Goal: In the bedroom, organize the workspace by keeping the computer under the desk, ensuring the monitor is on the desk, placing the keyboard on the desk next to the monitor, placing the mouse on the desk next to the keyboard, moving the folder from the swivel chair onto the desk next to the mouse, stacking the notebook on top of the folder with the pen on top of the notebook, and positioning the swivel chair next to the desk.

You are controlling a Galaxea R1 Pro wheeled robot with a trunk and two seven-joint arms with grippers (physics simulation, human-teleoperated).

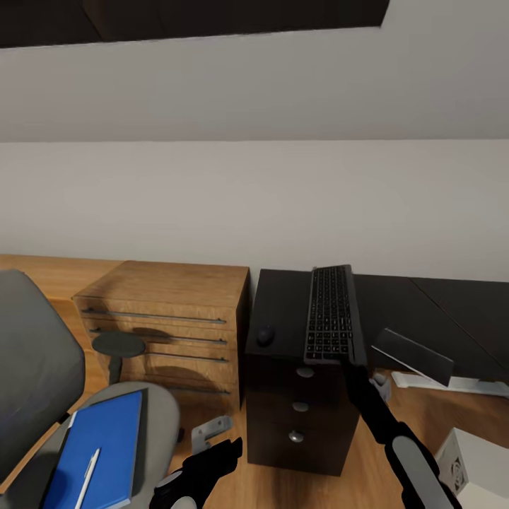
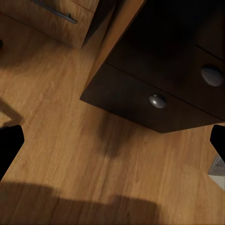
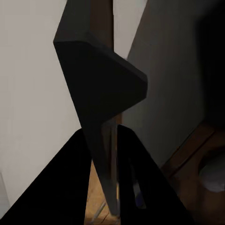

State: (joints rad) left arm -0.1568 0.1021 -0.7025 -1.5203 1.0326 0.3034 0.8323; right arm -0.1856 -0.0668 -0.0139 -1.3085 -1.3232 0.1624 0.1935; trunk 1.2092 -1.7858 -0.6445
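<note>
The keyboard [image 1: 330, 311] has dark keys in a slim frame. It hangs over the black desk [image 1: 283, 304] top with its near end past the front edge, and my right gripper [image 1: 351, 363] is shut on that end. In the right wrist view it is an edge-on dark slab [image 3: 101, 93] between the black fingers [image 3: 70, 187]. The mouse [image 1: 265, 335] sits on the desk to its left. A blue folder [image 1: 99, 452] with a white pen [image 1: 88, 475] lies on the grey swivel chair [image 1: 35, 367]. My left gripper [image 1: 212, 459] hangs open low over the floor, its fingers [image 2: 9, 145] spread wide.
A light-wood cabinet [image 1: 170, 318] stands left of the desk against the wall. The desk's drawers have round silver knobs [image 2: 158, 100]. The monitor [image 1: 417, 357] lies tilted on the black desk top at right, and the pale computer [image 1: 459, 466] case shows at the lower right corner.
</note>
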